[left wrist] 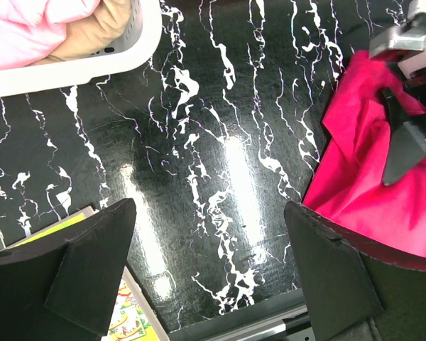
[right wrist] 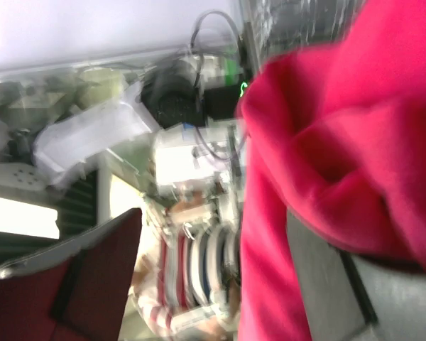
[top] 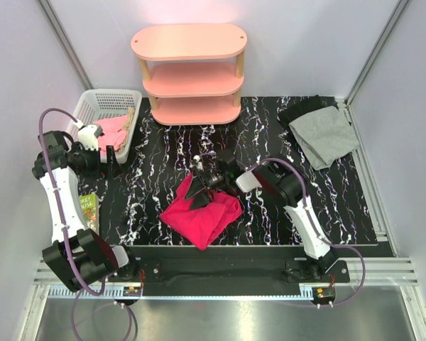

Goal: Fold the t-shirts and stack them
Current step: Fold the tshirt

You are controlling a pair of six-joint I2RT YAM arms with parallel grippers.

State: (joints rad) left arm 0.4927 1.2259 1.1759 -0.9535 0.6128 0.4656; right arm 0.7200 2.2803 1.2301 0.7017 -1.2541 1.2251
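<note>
Top external view shows us the crimson t-shirt [top: 202,213] lying in a loose, rumpled heap on the bench [top: 270,135], near its front edge and about midway between the two bases. The right arm [top: 302,209] reaches leftward so that the right jaws sit over the shirt's far edge. The grey t-shirt [top: 325,135] lies well apart at the far right corner, fairly flat, partly over a dark cloth [top: 298,110]; it looks folded. The left arm [top: 60,199] holds the left jaws just beside the white basket [top: 113,96], which contains pink cloth [top: 113,129], with a pink shelf [top: 190,71] at the back. Left wrist view shows the left jaws wide apart with only bare bench between them, the basket's rim [left wrist: 78,67] at the upper left, a colourful booklet [left wrist: 131,316] at the lower edge and the crimson shirt off to the right. Right wrist view is blurred, yet we see the right jaws standing apart, red cloth draped over one finger [right wrist: 334,284] and clamped by nothing. We judge the task well under way: the red shirt needs spreading and folding, and neither shirt lies on the other yet.
</note>
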